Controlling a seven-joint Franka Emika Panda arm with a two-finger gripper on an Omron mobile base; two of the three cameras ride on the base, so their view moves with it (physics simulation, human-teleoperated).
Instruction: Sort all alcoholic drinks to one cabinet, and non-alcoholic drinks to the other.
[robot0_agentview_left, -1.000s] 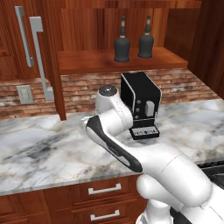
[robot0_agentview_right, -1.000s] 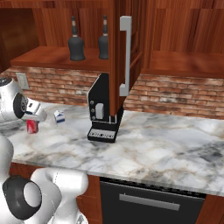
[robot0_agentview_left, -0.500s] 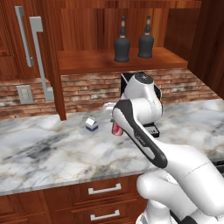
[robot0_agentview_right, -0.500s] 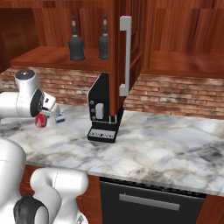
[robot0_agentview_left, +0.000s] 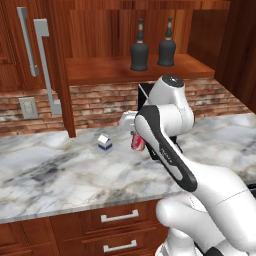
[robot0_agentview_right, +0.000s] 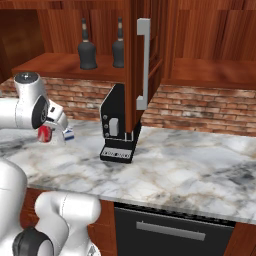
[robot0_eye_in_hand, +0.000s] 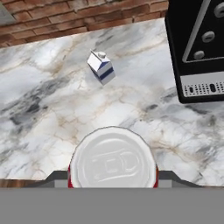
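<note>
The red soda can (robot0_eye_in_hand: 113, 158) is gripped between the fingers of the pincer (robot0_eye_in_hand: 113, 177) and is held above the marble table (robot0_eye_in_hand: 52, 109). The milk carton (robot0_eye_in_hand: 101, 66) is seen standing on the table, well apart. Two dark bottles (robot0_agentview_left: 139, 52) are seen on the open cabinet's shelf (robot0_agentview_left: 100, 70).

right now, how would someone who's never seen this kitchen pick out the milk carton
Start at the marble counter below the brick backsplash. Left of the black coffee machine and the red soda can, the milk carton stands alone on the marble. It is the one white box with a blue band and a peaked gable top, far shorter than the dark bottles on the shelf above.
</note>
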